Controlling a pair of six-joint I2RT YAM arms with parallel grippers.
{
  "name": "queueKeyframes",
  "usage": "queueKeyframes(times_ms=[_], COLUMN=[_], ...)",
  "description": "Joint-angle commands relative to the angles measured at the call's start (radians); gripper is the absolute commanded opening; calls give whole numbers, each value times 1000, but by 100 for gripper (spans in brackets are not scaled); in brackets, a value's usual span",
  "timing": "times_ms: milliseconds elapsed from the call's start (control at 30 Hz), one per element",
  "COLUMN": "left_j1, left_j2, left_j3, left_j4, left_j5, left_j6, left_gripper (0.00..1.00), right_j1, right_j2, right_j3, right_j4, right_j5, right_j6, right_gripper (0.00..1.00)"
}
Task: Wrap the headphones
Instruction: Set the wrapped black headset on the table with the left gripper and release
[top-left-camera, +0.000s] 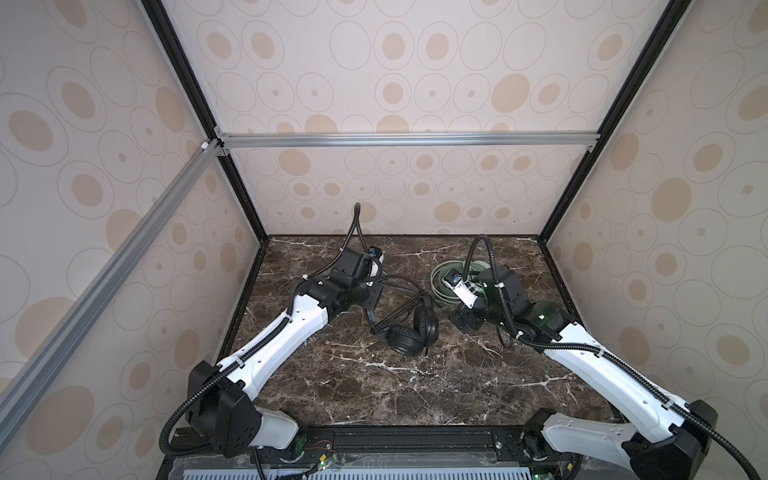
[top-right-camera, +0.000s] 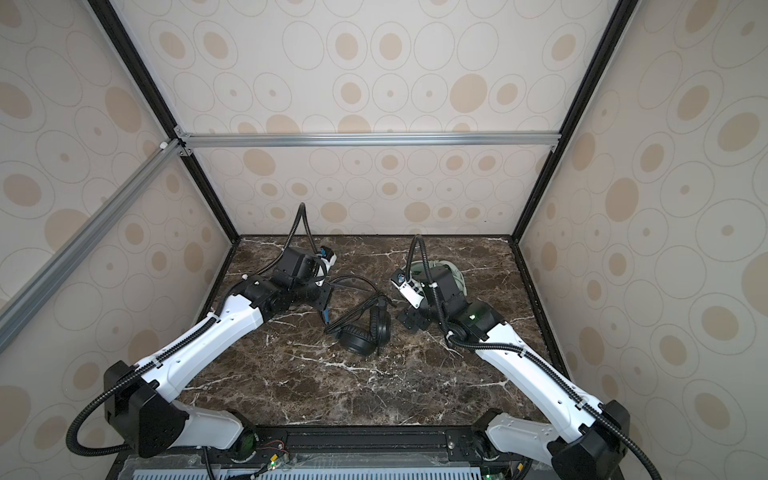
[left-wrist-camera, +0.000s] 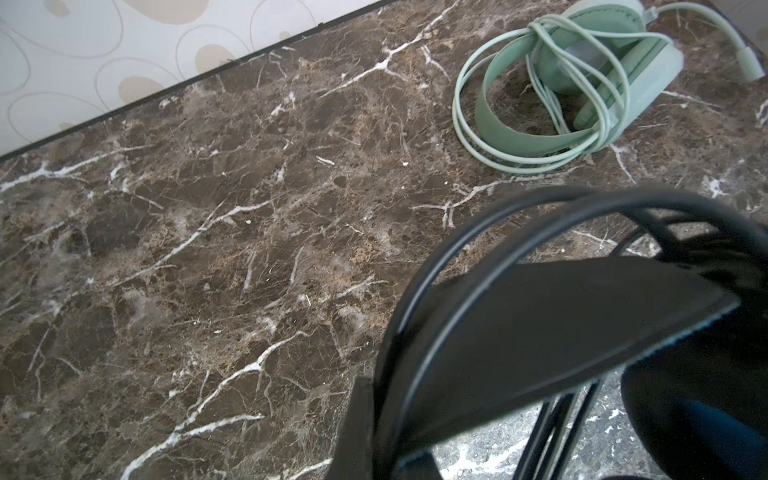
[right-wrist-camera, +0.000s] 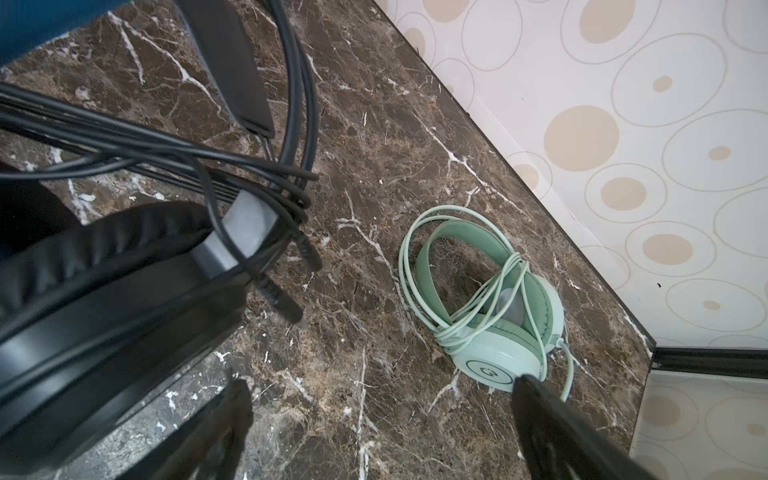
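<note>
While the left gripper (top-left-camera: 371, 311) clamps the padded black headset (top-left-camera: 409, 337), the right gripper (right-wrist-camera: 382, 386) gapes over veined marble (right-wrist-camera: 374, 166).

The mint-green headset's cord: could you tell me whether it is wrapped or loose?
Wrapped: the cord loops several times around the mint-green headset; its plug end trails free.

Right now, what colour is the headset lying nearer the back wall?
The headset is mint green; best seen in the right wrist view.
</note>
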Motion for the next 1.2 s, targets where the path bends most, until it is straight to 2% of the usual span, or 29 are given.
queueKeyframes(times_ms=[0, 133, 267, 533, 1167], left_j1=[41, 109, 180, 236, 304], left_j2=[-27, -27, -20, 39, 260], left_j3=[-14, -84, -164, -243, -172], left_j4=[55, 121, 235, 413, 611], left_j5=[50, 101, 163, 149, 148], left_j6=[-69, -131, -202, -284, -418], left_gripper=[0, 0, 0, 0, 0], right_j1=[-6, -8, -8, -10, -9], right_j2=[-16, -1, -9, 3, -5], right_j3=[20, 51, 49, 52, 17], right_j4=[-7, -25, 10, 18, 47], right_j5=[14, 29, -10, -17, -47], right_j6=[39, 90, 142, 195, 253], right_gripper=[100, 100, 100, 100, 100])
